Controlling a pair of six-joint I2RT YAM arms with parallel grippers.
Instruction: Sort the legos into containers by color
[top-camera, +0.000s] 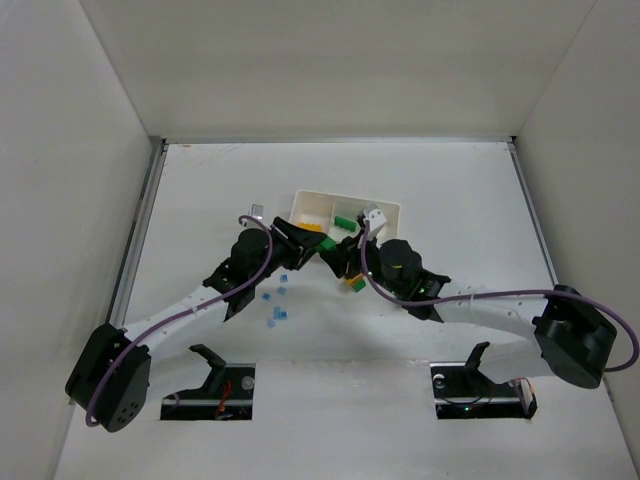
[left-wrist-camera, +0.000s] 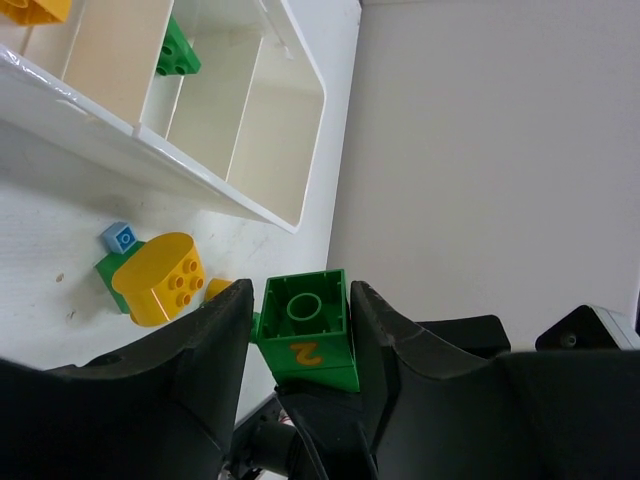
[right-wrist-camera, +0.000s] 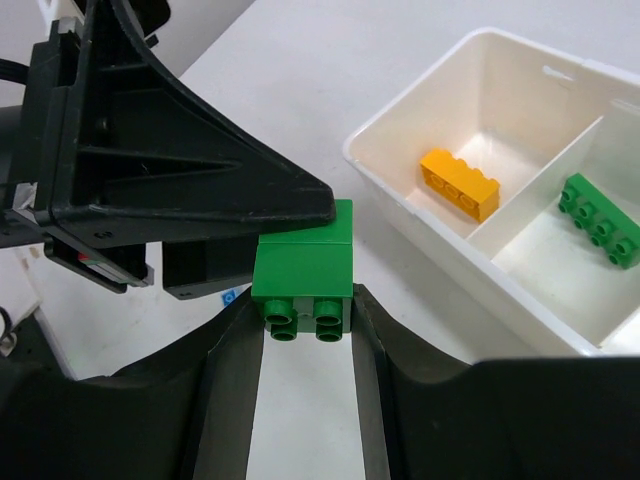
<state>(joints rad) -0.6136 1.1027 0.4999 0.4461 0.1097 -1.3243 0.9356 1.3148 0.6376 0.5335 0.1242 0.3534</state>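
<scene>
Top view: both arms meet just in front of the tray; the wrists hide most of what sits between them. Left wrist view: left hand closing on the held green brick, which has an orange "2" on its face and a finger at each side. Right wrist view: right hand grasping the same green piece, studs toward the camera, a seam across it. One brick or two joined: cannot tell. The left hand's black finger overlaps its far end. In the tray, an orange-yellow brick lies in the end compartment and a long green brick in the next. A rounded yellow brick lies near the tray's outer wall. Light-blue bricks are scattered beside the left arm. The counter runs wide beyond the tray, its side walls well apart from both hands.
</scene>
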